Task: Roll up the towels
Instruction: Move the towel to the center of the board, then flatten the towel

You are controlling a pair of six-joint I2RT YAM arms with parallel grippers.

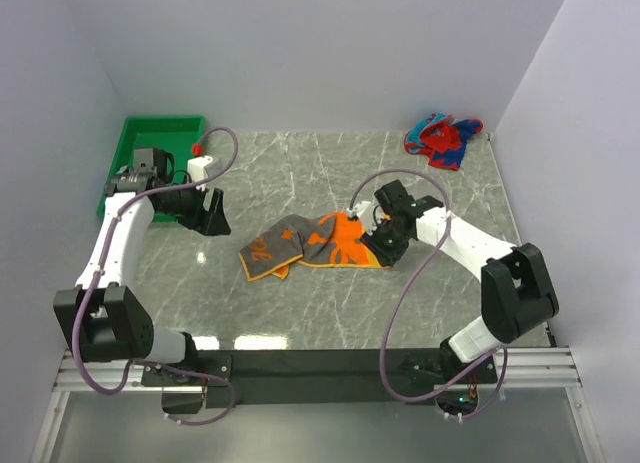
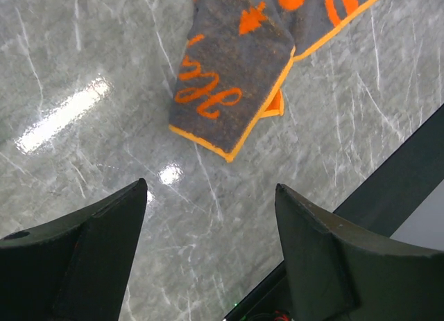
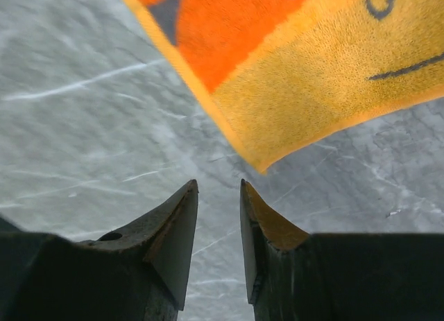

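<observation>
Work is nearest the arm bases, where the right fingers [image 3: 170,231] stand a little apart with nothing between them. Their tips are low over the marbled surface [image 1: 300,318] and aimed at the closest corner of the orange-and-grey towel [image 1: 310,245]. That corner lies just beyond them, not yet gripped.

The towel lies mid-surface between the two arms, its right end spread out and its left end doubled over itself in a loose fold. A little farther off, the left fingers [image 2: 90,245] are spread wide and hold nothing, above the surface and short of that folded end.

The step looks like taking the corner to start a roll. To do it well, the right fingers should slide under the hem and close on one layer only. The left arm would best flatten the doubled end first, so the roll runs even.

At the far right the red-and-blue towel [image 1: 443,140] lies bunched, and at far left sits a green tray [image 1: 165,133].
</observation>
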